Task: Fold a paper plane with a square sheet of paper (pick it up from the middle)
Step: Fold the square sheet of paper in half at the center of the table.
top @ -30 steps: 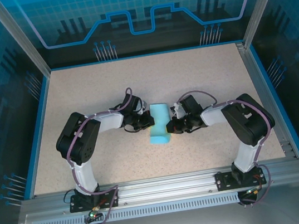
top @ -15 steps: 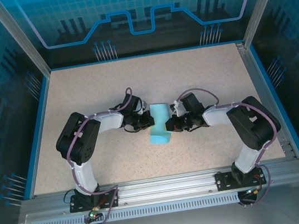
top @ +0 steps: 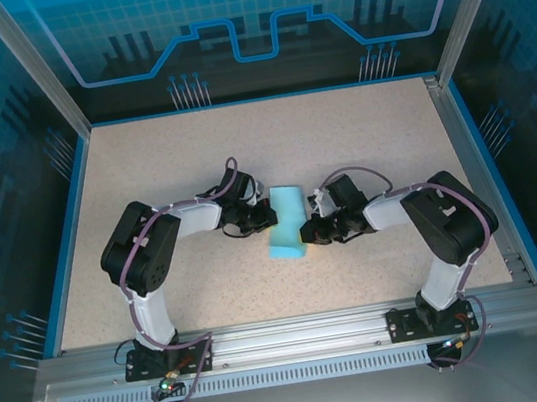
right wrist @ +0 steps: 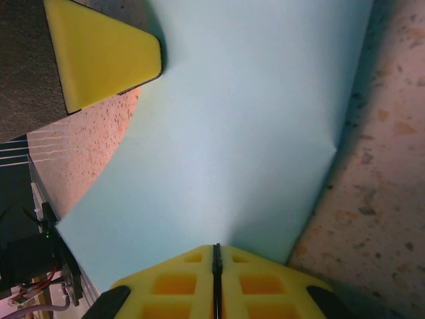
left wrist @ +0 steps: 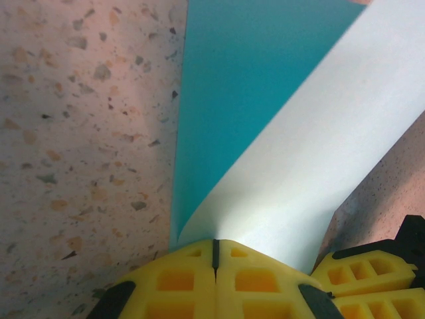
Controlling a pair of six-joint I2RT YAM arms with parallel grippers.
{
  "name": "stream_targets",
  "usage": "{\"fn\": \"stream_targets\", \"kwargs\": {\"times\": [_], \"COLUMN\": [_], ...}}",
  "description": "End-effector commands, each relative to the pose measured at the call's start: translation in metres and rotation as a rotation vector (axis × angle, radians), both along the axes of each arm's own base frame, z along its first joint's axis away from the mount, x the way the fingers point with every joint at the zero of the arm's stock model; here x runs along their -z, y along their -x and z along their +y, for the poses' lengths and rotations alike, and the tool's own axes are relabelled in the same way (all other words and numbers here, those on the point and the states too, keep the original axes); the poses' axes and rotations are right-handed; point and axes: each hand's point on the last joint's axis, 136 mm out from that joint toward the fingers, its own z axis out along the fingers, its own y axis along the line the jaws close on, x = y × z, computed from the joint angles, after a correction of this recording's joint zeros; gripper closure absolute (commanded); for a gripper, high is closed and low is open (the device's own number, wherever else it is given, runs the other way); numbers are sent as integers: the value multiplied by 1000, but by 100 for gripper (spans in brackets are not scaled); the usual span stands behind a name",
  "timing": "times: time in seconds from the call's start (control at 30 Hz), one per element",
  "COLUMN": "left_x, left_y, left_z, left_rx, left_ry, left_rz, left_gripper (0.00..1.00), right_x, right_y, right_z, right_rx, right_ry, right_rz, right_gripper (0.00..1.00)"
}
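The left tool [top: 266, 224] and the right tool [top: 307, 230] face each other near the middle of the speckled tabletop [top: 192, 162]. Each is at an opposite side edge of the square sheet of paper [top: 286, 221]. The sheet bows up between them, seemingly folded over itself, with its far end pointing toward the back.

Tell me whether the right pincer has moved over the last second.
Yes, slightly: the right pincer has shifted toward the table's near rail, jaws just opening at the paper sheet.

Bright, even light; soft shadows.
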Motion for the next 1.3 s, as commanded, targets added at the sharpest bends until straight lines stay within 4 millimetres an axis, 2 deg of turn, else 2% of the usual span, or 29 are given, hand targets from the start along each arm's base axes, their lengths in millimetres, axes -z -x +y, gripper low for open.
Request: {"fn": "stream_targets", "kwargs": {"times": [0.0, 0.13, 0.23, 0.7, 0.77, 0.97, 1.03, 1.13, 1.27], "left_x": [30, 31, 31, 30, 29, 30, 30, 30, 30], "left_y": [27, 26, 26, 26, 26, 26, 26, 25, 25], "left_z": [17, 18, 18, 17, 17, 17, 17, 16, 17], "left_rx": [15, 12, 11, 14, 16, 17, 17, 17, 18], "left_ry": [-100, -106, -103, -101, -101, -102, -103, -101, -103], "left_rz": [90, 88, 92, 87, 85, 87, 87, 85, 85], "left_gripper": [100, 100, 100, 100, 100, 100, 100, 100, 100], "right_x": [-2, -20, -22, 23, 18, -17, -23, -22, -8], "right_y": [9, 10, 13, 32, 31, 25, 26, 31, 37], "right_z": [1, 8, 14, 2, 3, 7, 9, 12, 12], "right_rx": [-11, -9, -22, -3, -4, -12, -17, -31, -42], "right_ry": [40, 15, 1, 71, 64, 26, 17, 17, 47], "right_rz": [7, -36, -40, 48, 43, -26, -35, -26, 0], "right_gripper": [89, 89, 89, 91, 91, 91, 92, 92, 93]}}
